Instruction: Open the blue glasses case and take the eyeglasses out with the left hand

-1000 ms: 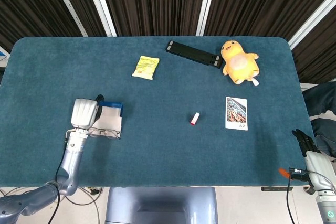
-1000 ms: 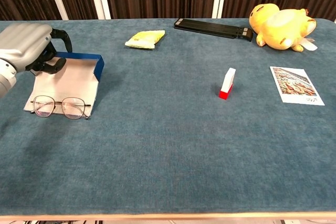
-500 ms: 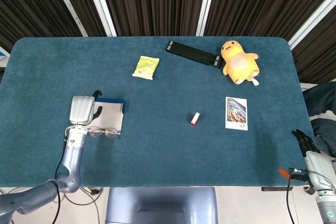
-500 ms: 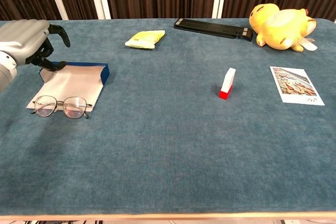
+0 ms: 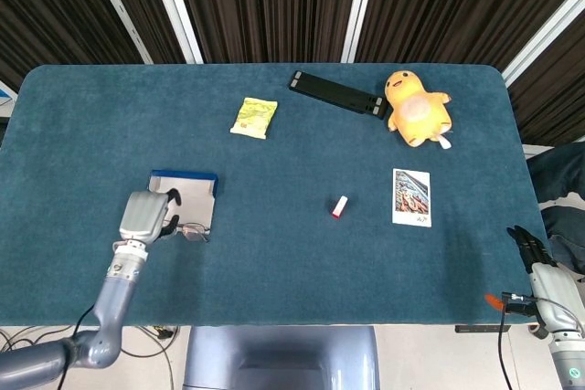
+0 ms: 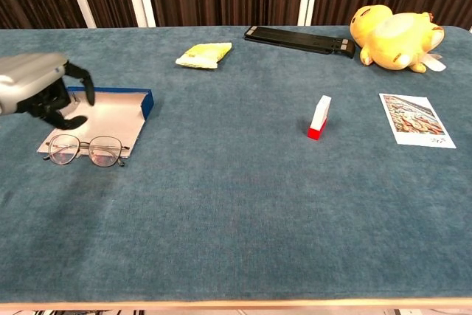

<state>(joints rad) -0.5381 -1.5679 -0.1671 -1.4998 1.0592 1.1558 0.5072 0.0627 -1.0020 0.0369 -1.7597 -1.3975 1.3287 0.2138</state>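
Currently the blue glasses case with the pale lining (image 6: 103,119) is lying flat and open near the table's left front. The thin wire-framed eyeglasses (image 6: 85,150) are resting at its front edge, partly on the lining, lenses toward the chest camera.

Risk, as judged: the frames are thin and lying flat, so curled fingers coming in could be pushing them off the lining onto the teal felt tabletop (image 6: 243,204) instead of catching them. A pinch on a lens rather than the bridge or a temple could be letting them slip or twist. Dragging the light case along with them is also possible.

Left hand (image 6: 40,94) is hovering over the case's left portion, just behind the eyeglasses, palm down, fingers curled inward around nothing; contact with the lining cannot be told. In the head view it (image 5: 144,217) is covering part of the frames.

Right hand (image 5: 537,258) is sitting at the table's right front edge, well apart from the work; it is open and empty.
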